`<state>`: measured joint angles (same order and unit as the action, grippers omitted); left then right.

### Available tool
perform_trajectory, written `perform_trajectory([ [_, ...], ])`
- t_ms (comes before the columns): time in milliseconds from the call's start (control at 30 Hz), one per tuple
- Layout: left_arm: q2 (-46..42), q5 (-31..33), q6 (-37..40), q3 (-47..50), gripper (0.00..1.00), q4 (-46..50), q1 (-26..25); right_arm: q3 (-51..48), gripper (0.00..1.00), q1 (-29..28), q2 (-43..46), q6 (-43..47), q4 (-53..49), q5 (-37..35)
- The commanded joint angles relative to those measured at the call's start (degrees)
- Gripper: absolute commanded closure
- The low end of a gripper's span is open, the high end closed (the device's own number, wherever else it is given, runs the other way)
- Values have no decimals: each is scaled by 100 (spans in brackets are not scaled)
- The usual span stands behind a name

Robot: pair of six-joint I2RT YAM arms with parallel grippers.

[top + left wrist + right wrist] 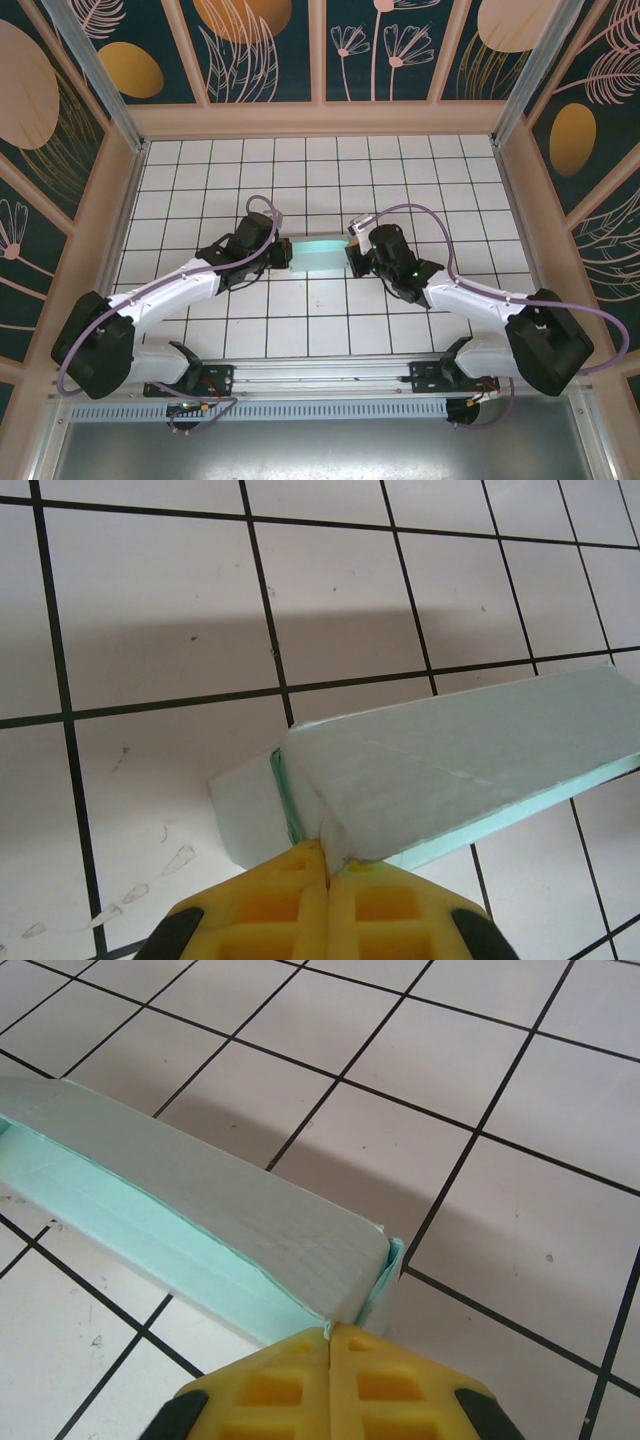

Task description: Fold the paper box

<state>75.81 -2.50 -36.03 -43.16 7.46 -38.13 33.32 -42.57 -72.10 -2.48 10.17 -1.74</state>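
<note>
Top external view shows left claw (285,256) and right claw (350,259) each closed tight on an end of the pale mint card paper box (318,253), so uneven pulling could tear it.

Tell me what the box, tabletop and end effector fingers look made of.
Box: thin mint card, matte, with creases and cut edges. Tabletop: white with black grid lines, tile or print, unclear; faint scuffs. Fingers: yellow, probably moulded plastic, with recessed pockets.
</note>
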Motion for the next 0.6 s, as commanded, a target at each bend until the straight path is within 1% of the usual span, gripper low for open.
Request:
perform_trajectory([
  [0, 258, -460, -63, 247, 100, 264, -62, 144, 71, -116, 229, 18, -112, 384],
  [33, 258, -446, -63, 231, 100, 277, -55, 189, 62, -112, 303, 28, -112, 413],
  [133, 253, -429, -53, 202, 100, 265, -55, 227, 43, -111, 575, 26, -52, 424],
  [233, 288, -427, -24, 172, 100, 251, -55, 227, 30, -75, 816, -109, 84, 377],
  [333, 351, -445, 15, 146, 100, 251, -59, 358, 26, 97, 827, -579, 187, 433],
  [433, 364, -481, 43, 123, 100, 215, -59, 630, 25, 284, 599, -1213, 74, 313],
  [500, 367, -496, 65, 115, 98, 194, -56, 924, 25, 416, 307, -1680, -257, 343],
  [567, 375, -506, 83, 106, 97, 185, -60, 1258, 25, 471, -42, -1899, -670, 357],
])
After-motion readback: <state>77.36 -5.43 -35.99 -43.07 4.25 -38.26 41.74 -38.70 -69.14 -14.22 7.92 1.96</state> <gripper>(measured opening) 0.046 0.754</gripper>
